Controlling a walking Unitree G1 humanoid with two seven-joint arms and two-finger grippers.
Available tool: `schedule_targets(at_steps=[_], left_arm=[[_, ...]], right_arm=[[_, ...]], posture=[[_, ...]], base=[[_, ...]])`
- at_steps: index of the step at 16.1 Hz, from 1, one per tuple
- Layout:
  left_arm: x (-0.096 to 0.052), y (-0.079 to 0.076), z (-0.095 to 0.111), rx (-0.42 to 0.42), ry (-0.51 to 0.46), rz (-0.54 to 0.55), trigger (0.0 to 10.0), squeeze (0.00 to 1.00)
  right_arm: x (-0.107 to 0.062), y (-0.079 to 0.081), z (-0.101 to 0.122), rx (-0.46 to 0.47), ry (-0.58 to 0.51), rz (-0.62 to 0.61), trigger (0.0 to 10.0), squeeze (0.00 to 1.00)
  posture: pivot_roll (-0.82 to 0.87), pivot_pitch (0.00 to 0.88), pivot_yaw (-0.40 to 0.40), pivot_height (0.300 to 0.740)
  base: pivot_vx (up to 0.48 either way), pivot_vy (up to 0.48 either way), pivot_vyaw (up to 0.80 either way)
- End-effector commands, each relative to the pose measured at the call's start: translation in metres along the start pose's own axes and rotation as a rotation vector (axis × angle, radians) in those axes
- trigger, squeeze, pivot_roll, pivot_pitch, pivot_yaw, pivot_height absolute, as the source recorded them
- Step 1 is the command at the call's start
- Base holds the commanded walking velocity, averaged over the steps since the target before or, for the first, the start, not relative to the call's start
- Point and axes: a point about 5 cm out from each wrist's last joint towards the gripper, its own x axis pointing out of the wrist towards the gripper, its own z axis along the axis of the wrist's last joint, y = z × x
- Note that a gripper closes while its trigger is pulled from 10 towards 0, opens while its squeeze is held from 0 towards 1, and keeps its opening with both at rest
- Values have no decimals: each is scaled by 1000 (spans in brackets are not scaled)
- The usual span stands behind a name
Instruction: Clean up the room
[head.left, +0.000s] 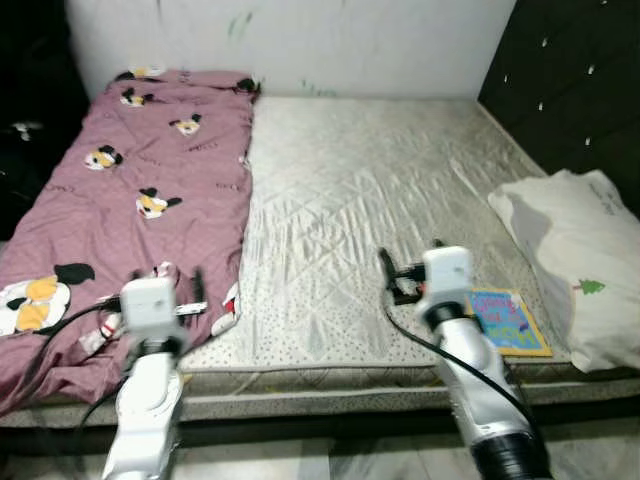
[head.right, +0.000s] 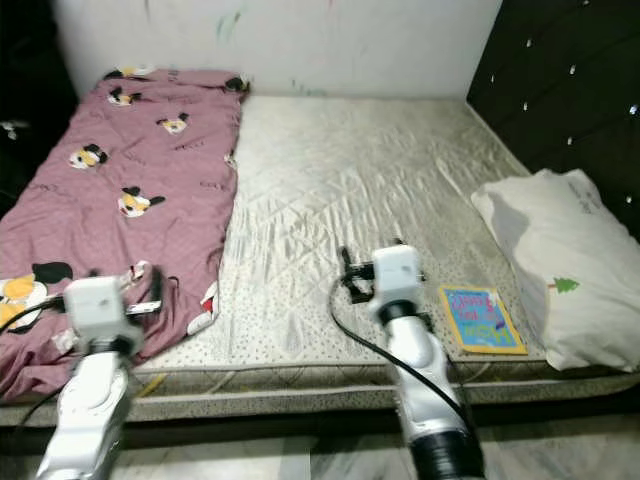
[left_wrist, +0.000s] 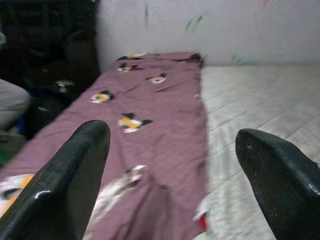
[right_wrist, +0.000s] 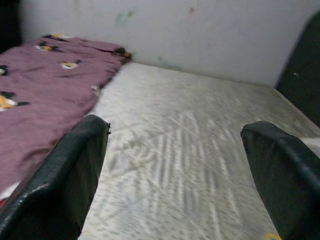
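Bare mattress (head.left: 370, 200) beside maroon sheet (head.left: 150, 190)

White wall (head.left: 330, 40), dark tufted headboard (head.left: 570, 90), bare mattress (head.left: 370, 210)

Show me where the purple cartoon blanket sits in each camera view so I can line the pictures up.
Left eye view: purple blanket covers the mattress's left side.
Right eye view: same place, left side.
Left wrist view: ahead, stretching between the open fingers.
Right wrist view: beyond one finger, along one side.
Shared landmark: the bare quilted mattress bordering the blanket's edge.
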Motion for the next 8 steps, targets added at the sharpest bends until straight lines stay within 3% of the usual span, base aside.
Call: schedule_targets(at_steps=[1,4,6,8], left_arm=[[-7,4,2,51,-26,-6,10000,0],[-24,9,-4,101,-24,-51,10000,0],[-29,17,-7,87,-3,-26,10000,0],[-29,13,-7,84,-5,-43,10000,0]], right_arm=[[-8,-8,-5,-17,13,-22,10000,0],[-19,-20,-11,-28,29,-37,10000,0],[-26,-24,-14,-26,44,-44,10000,0],[-29,-20,-16,-25,48,-35,10000,0]], posture=[[-15,0,-31,740],[-19,5,-33,740],[-16,10,-37,740],[-14,7,-38,740]], base=[[0,0,0],[0,0,0],[0,0,0],[0,0,0]])
